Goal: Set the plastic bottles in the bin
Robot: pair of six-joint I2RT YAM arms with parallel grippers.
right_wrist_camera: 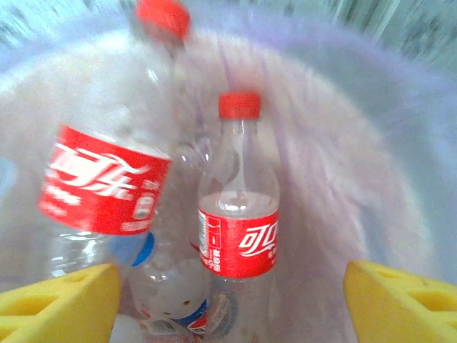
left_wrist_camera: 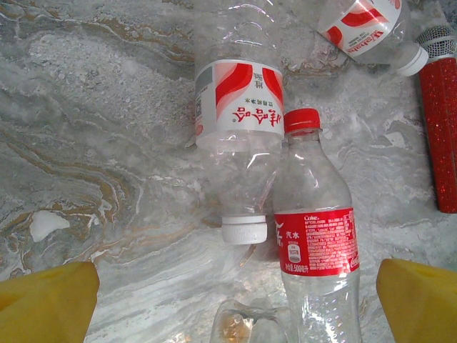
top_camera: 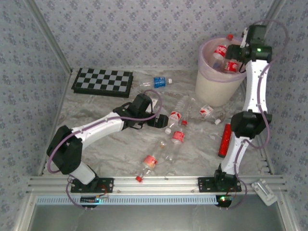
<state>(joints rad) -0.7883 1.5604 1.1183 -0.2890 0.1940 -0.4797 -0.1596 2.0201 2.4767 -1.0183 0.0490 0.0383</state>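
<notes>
Lying on a grey marbled tabletop [top_camera: 120, 159] between floral-papered walls [top_camera: 144, 29], plastic bottles [top_camera: 178, 136] flank the left gripper [top_camera: 160, 120], jaws wide; the right gripper [top_camera: 235, 53], above the bin [top_camera: 216, 89], gapes empty.

The bin [top_camera: 216, 89] is partly filled by red-labelled bottles [right_wrist_camera: 239, 214] leaning inside it, while one side along the liner [right_wrist_camera: 343, 164] lies free below the spread right tool [right_wrist_camera: 228, 300]. Ahead of the spread left tool [left_wrist_camera: 232, 300], a white-capped bottle [left_wrist_camera: 239, 121] and a red-capped bottle [left_wrist_camera: 314, 243] lie touching, right in the path, with a red tube [left_wrist_camera: 439, 136] closing the right side and bare desk [left_wrist_camera: 93, 143] free to the left. From above, loose bottles [top_camera: 178, 136] litter the desk's middle, the left arm [top_camera: 96, 127] crosses the near left, and a checkerboard [top_camera: 102, 82] takes the far left.
</notes>
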